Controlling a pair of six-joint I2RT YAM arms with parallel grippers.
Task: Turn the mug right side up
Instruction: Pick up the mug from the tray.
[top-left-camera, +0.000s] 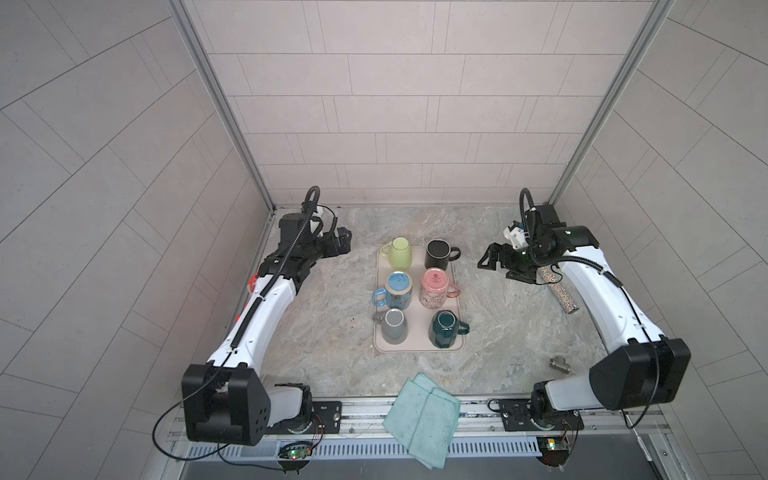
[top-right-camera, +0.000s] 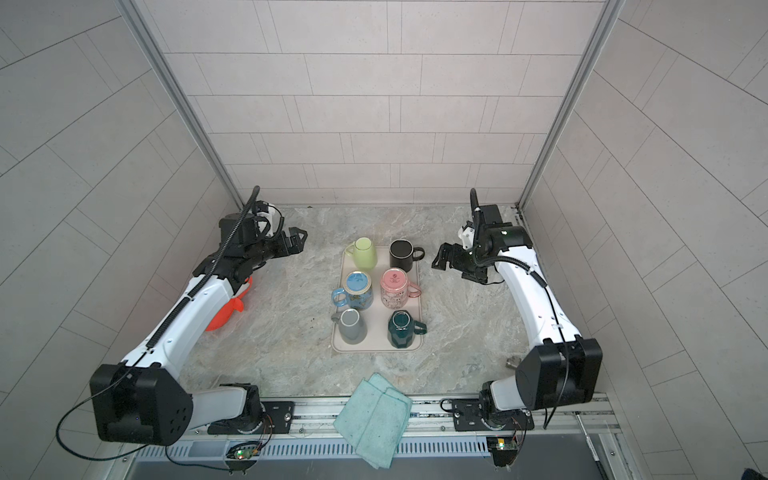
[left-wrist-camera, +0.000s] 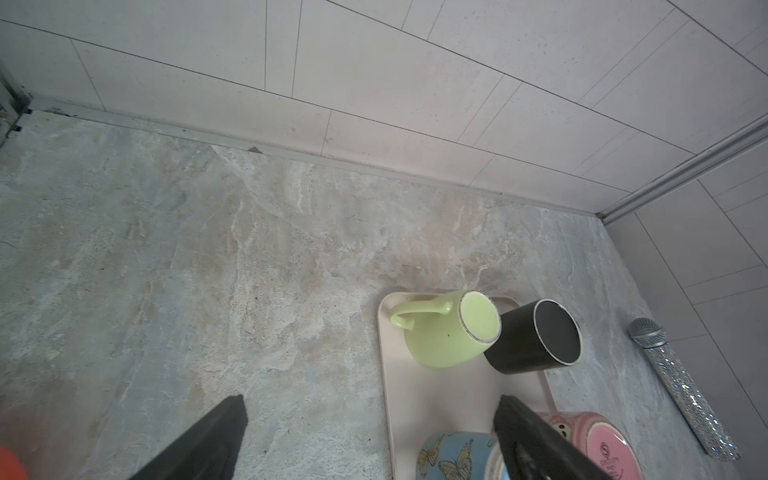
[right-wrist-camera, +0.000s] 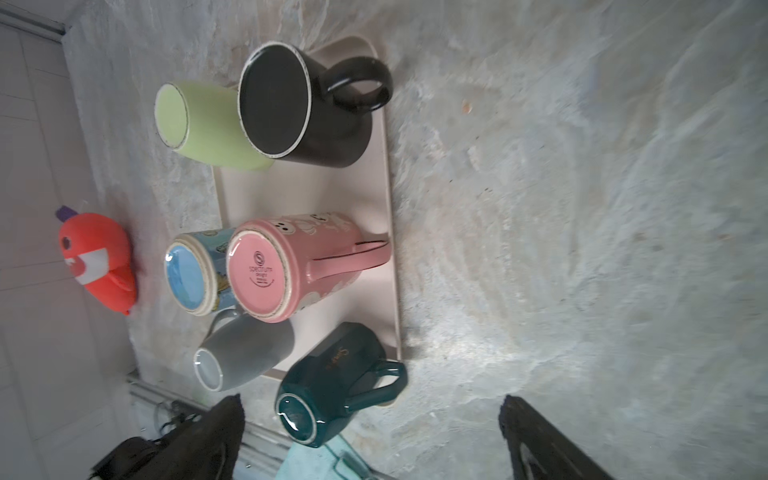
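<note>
Six mugs, all bottom-up, on the tray (top-left-camera: 415, 348) in the middle of the table (top-left-camera: 324, 324). Green mug (top-left-camera: 401, 252) far left corner, black mug (top-left-camera: 438, 254) far right corner. Blue mug (top-left-camera: 397, 287) and pink mug (top-left-camera: 435, 287) mid-row. Grey mug (top-left-camera: 393, 326) and teal mug (top-left-camera: 444, 329) at the near corners. Right gripper (top-left-camera: 496, 266) is spread wide, empty, near the tray's far right corner. Left gripper (top-left-camera: 344, 241) is spread, empty, off the far left corner. Glitter microphone (top-left-camera: 559, 291) lies near the table's right edge, cloth (top-left-camera: 422, 415) over the near edge.

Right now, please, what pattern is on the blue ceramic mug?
Butterflies; blue ceramic mug, left wrist view.
</note>
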